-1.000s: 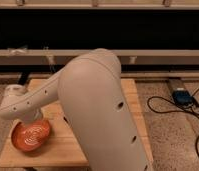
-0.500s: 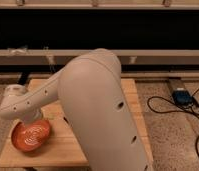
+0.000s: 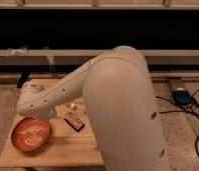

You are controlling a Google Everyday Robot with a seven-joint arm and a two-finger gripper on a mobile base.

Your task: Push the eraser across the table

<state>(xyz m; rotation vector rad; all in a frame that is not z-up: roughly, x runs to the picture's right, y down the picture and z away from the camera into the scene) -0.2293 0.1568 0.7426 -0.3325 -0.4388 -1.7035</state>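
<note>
The eraser (image 3: 74,123) is a small flat dark block with a reddish-orange face. It lies on the light wooden table (image 3: 68,147) near the middle, just right of the orange plate (image 3: 30,135). My big white arm (image 3: 118,105) reaches from the lower right across the table to the left. Its wrist (image 3: 35,102) ends above the plate's far edge. The gripper sits at that end, behind the wrist, to the left of the eraser, and is hidden from view.
A small white object (image 3: 72,106) lies on the table just beyond the eraser, close under the arm. A blue box (image 3: 183,96) with black cables lies on the floor at the right. A dark shelf wall runs behind the table.
The arm has shifted and uncovered the middle of the table. The eraser and the small white object now show; before, the arm hid them.
</note>
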